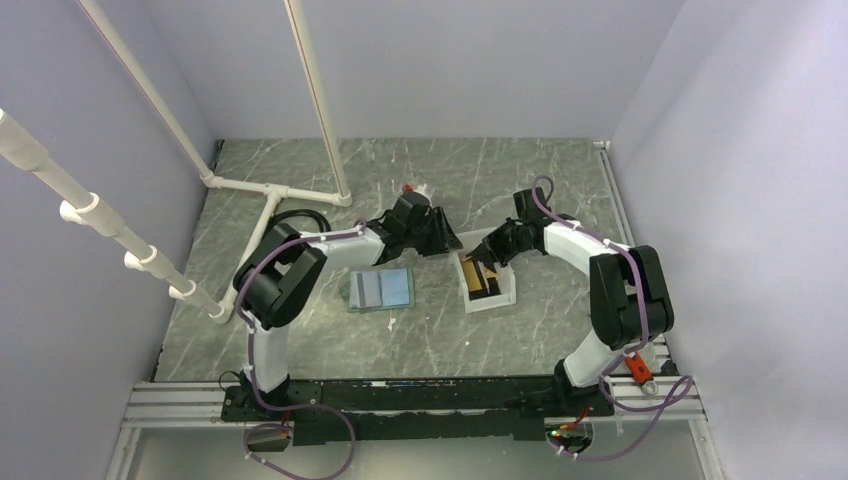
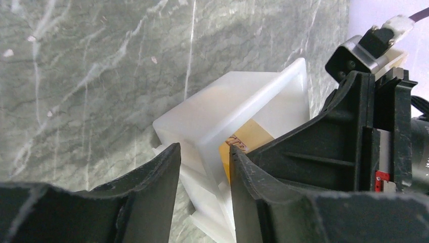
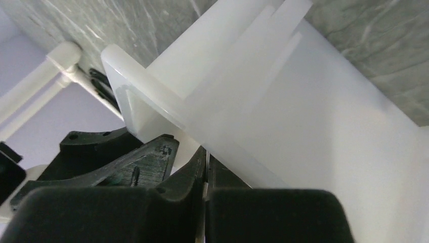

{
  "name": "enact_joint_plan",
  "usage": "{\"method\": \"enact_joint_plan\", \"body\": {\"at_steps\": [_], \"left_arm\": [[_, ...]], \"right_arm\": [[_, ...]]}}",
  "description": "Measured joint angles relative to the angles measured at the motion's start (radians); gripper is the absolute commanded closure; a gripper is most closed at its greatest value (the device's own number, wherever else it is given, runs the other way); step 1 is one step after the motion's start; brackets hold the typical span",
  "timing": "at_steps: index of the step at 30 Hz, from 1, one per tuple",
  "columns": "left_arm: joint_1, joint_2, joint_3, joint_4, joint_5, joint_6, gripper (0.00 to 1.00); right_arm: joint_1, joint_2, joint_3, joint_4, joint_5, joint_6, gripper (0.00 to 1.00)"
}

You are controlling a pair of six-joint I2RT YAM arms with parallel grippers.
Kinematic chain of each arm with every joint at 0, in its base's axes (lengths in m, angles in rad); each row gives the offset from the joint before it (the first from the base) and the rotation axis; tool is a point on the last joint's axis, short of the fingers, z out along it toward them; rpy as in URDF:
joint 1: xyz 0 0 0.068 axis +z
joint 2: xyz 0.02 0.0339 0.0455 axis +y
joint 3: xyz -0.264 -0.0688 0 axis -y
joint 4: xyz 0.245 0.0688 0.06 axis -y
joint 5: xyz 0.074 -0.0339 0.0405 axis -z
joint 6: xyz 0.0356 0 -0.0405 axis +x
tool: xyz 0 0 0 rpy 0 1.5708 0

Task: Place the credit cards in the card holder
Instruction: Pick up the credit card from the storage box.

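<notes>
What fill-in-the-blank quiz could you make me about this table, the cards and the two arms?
The orange-yellow card lies inside the white ___. The card holder lies ___, its light blue inside facing up. The fingers pressed shut belong to the ___ arm.
Missing words: bin; open; right.

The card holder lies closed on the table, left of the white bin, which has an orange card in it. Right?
No: the card holder lies open, light blue inside up, as the top external view shows. It is left of the white bin, which holds an orange card.
</notes>
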Motion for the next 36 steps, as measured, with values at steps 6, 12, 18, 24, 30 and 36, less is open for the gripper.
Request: {"method": "enact_joint_plan", "body": {"at_steps": [6,12,18,24,30,36], "left_arm": [[-0.001,0.052,0.011,0.074,0.061,-0.062,0.51],[-0.002,0.137,0.105,0.104,0.122,-0.081,0.43],[-0.006,0.118,0.096,0.086,0.169,-0.023,0.25],[-0.006,-0.024,0.035,-0.023,0.174,0.083,0.26],[-0.002,-0.109,0.071,-0.041,0.222,0.224,0.18],[0.047,0.017,0.252,0.011,0.520,0.227,0.15]], "right_arm": [[-0.018,0.015,0.063,-0.122,0.092,-0.182,1.00],[-0.075,0.004,0.087,-0.128,0.257,-0.413,1.00],[-0.096,-0.057,0.089,-0.132,0.264,-0.640,1.00],[-0.105,-0.228,0.028,-0.119,0.193,-0.772,1.00],[-0.144,-0.335,-0.090,0.004,0.064,-0.844,1.00],[-0.189,-0.535,-0.346,0.214,-0.048,-0.839,1.00]]}}
